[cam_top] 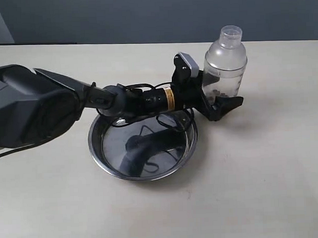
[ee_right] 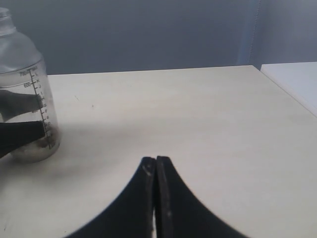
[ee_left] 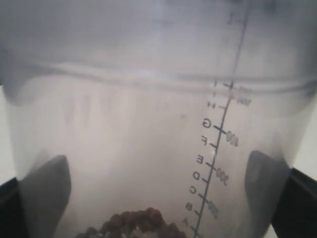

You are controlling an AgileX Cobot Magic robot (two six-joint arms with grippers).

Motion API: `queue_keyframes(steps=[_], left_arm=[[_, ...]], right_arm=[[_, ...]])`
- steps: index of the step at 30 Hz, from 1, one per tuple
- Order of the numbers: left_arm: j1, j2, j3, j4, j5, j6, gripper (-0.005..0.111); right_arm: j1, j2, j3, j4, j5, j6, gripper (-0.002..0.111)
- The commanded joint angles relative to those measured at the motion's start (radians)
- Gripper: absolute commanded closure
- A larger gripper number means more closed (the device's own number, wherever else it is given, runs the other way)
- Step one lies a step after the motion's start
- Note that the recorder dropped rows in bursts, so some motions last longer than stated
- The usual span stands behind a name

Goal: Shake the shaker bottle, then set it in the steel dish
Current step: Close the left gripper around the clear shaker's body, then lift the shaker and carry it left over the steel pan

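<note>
The shaker bottle (cam_top: 226, 64) is frosted clear plastic with brown granules at its bottom. It stands upright on the table just beyond the right rim of the steel dish (cam_top: 111, 148). My left gripper (cam_top: 226, 91) reaches over the dish and is open around the bottle's lower body. In the left wrist view the bottle (ee_left: 148, 124) fills the picture, with one of the fingers (ee_left: 45, 191) showing through its wall on each side. In the right wrist view the bottle (ee_right: 27, 94) stands far off, and my right gripper (ee_right: 156, 161) is shut on nothing.
The left arm (cam_top: 38, 110) stretches across the dish from the left, and its cable hangs over the dish. The light tabletop (cam_top: 265, 172) runs back to a grey wall. A table edge (ee_right: 277, 82) shows in the right wrist view.
</note>
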Motion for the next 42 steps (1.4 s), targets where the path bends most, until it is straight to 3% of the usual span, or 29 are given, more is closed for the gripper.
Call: queue_keyframes(steps=[1,7,11,13,24,31,38,42], left_arm=[[-0.007,0.001,-0.042,0.08,0.0,-0.048,0.027],[-0.025,0.001,-0.058,0.093,0.001,-0.111,0.059],[-0.034,0.001,-0.06,0.104,0.01,-0.168,0.095],[-0.04,0.001,-0.06,0.121,0.013,-0.154,0.107],[-0.043,-0.078,-0.062,0.2,0.068,-0.144,0.106],[-0.012,-0.161,-0.018,0.266,0.04,-0.245,0.106],[0.088,-0.297,0.198,0.279,-0.128,-0.245,0.106],[0.131,-0.46,0.41,0.263,-0.103,-0.107,0.106]], right_arm=[[-0.003,-0.005,0.001,0.001,-0.014,-0.002,0.109],[-0.003,-0.005,0.001,0.001,-0.014,-0.002,0.109],[-0.003,-0.005,0.001,0.001,-0.014,-0.002,0.109],[-0.003,-0.005,0.001,0.001,-0.014,-0.002,0.109],[-0.003,-0.005,0.001,0.001,-0.014,-0.002,0.109],[-0.003,-0.005,0.001,0.001,-0.014,-0.002,0.109],[-0.003,-0.005,0.001,0.001,-0.014,-0.002,0.109],[-0.003,-0.005,0.001,0.001,-0.014,-0.002,0.109]])
